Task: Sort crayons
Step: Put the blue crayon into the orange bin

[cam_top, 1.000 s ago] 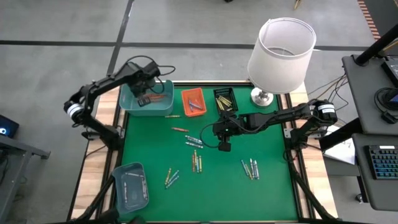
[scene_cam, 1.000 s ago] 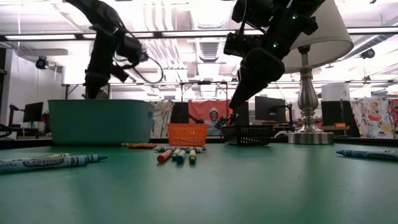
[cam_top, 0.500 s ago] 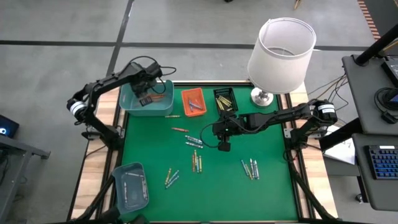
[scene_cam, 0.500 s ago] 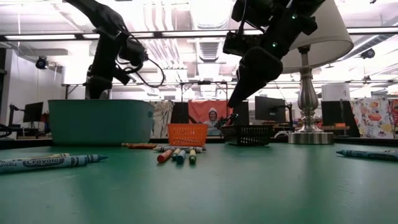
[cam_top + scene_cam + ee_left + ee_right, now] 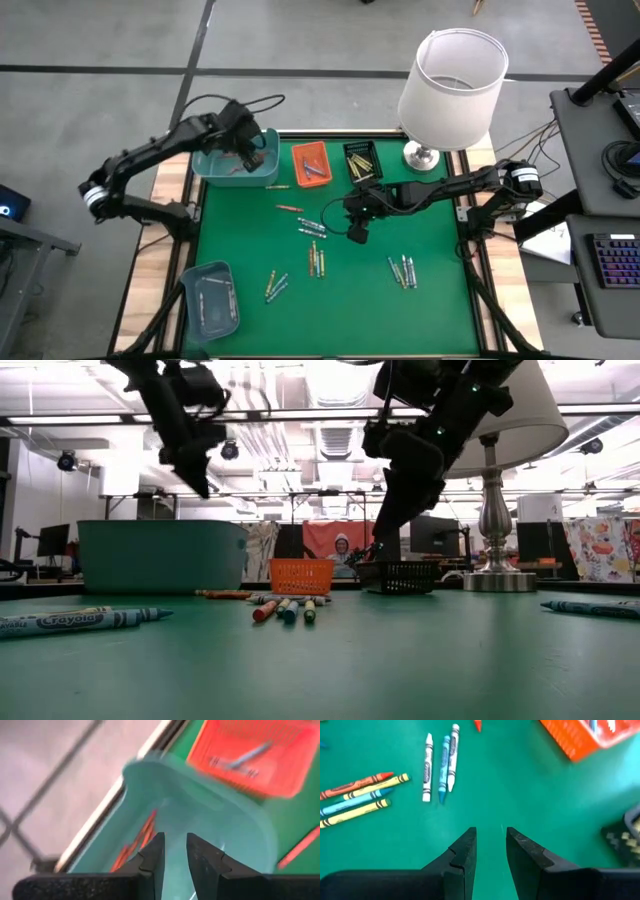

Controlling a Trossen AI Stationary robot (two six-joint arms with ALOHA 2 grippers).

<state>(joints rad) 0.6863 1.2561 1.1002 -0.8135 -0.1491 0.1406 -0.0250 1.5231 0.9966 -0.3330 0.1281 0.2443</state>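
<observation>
Green felt tabletop is holding scattered thin wax crayons; left gripper, narrowly parted and empty, is hovering over the eleven-o'clock teal plastic bin; right gripper, similarly narrow, is hanging mid-table.

Two dark jointed arms, looping black cables, pale wrist bands.

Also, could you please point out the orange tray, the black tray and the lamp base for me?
orange tray (image 5: 309,164), high view, on its mesh floor.
black tray (image 5: 361,160), high view, on its middle.
lamp base (image 5: 422,155), high view, on the silvery foot below the shade.
</observation>
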